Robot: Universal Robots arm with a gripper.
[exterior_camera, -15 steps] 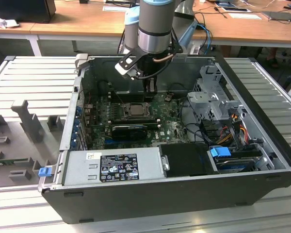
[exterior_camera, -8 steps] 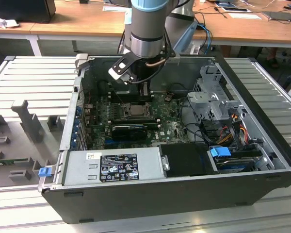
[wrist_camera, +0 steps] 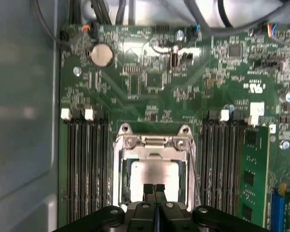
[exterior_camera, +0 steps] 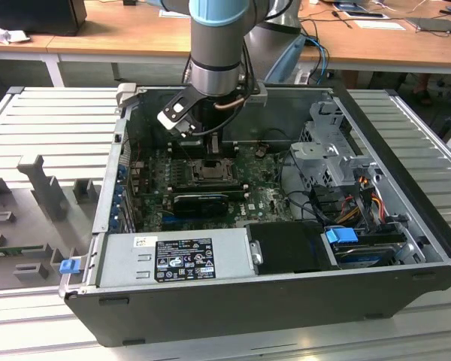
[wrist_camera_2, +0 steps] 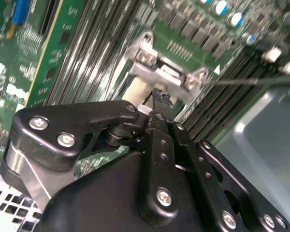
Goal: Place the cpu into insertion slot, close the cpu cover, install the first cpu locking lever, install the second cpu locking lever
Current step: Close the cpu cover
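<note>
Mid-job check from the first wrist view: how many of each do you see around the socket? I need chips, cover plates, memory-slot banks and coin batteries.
cpu: 1
cpu cover: 1
memory-slot banks: 2
coin battery: 1
Total: 5

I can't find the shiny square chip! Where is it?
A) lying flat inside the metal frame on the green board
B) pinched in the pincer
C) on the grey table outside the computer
A: in the first wrist view the cpu lies flat inside the square opening of the cpu cover on the motherboard, and the pincer has its tips shut together on nothing.
</note>
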